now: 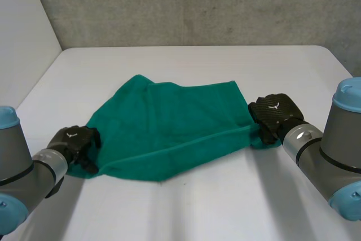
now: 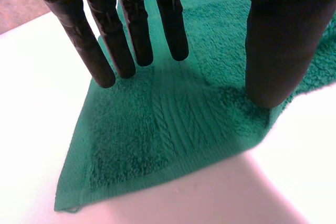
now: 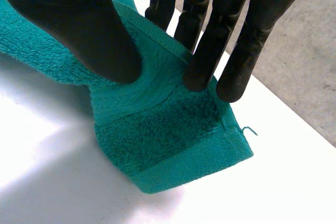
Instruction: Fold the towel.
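Grey concrete wall [image 1: 197,4] at the back, white tabletop [image 1: 197,207] below it, and on my head view the green towel [image 1: 175,122] lies spread across the middle of that tabletop. It is rumpled rather than flat, with a long crease running close to its near edge.

I have the left hand [image 1: 76,142] at the towel's near left corner, the left arm [image 1: 22,179] coming in from that side. On the left wrist view its fingers [image 2: 100,61] are straight and spread, their tips down at the cloth, and the thumb [image 2: 273,51] stands apart from them with its tip on the towel. The cloth between them lies flat on the tabletop, so I read this hand as relaxed and not gripping. The corner itself sticks out past the fingertips.

The right hand [image 1: 273,114] sits at the towel's right end, on the end of the right arm [image 1: 333,150]. On the right wrist view a raised ridge of towel [image 3: 168,129] runs between its thumb [image 3: 89,30] and its fingers [image 3: 210,51], which press in from either side, so this hand is pinching the cloth. The hemmed corner is held up off the tabletop just beyond the fingertips, with a loose thread [image 3: 248,129] at its edge
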